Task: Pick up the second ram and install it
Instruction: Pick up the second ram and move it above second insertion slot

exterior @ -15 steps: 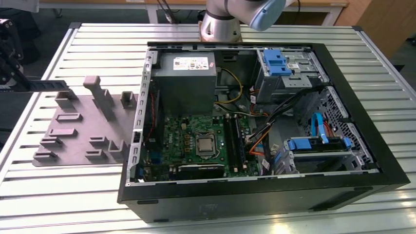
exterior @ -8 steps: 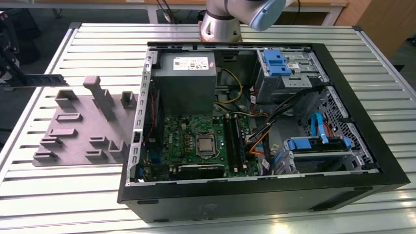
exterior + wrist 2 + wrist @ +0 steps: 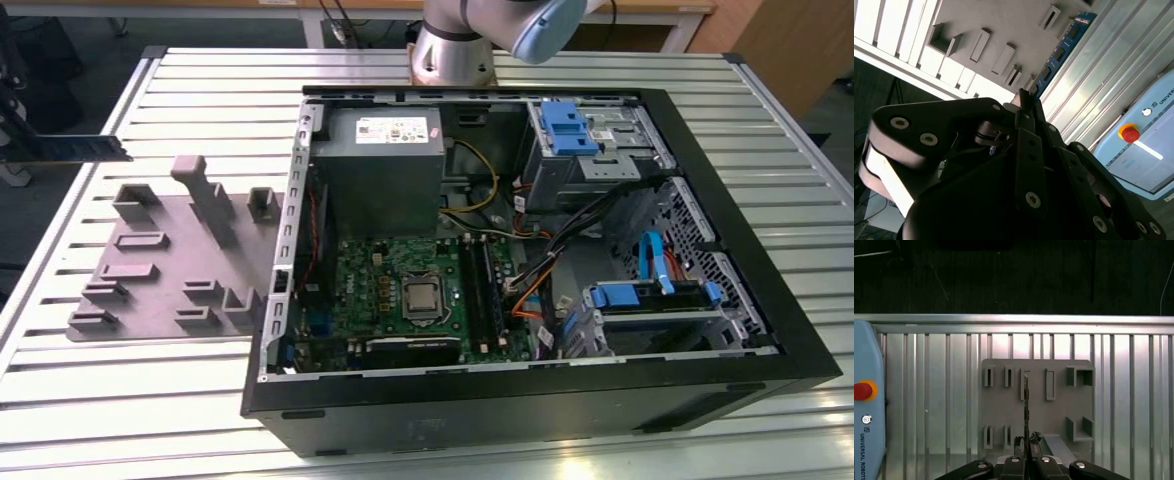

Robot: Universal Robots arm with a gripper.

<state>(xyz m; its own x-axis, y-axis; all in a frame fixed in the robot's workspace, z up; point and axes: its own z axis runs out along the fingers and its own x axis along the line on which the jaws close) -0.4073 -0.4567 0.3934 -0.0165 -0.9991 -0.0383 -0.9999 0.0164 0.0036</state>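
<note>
— While carrying the second ram, worth checking what?

— Grip first: gripper clenched on its end, stick held clear of the grey fixture plate, well apart from the computer case. Best kept straight, unhurried, edge square to the motherboard slots.

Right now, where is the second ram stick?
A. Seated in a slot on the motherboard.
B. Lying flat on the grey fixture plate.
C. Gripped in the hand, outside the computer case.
C: in the first wrist view the hand is shut on the second ram, with the grey fixture plate behind it, and the exterior view shows it outside the computer case.
</note>
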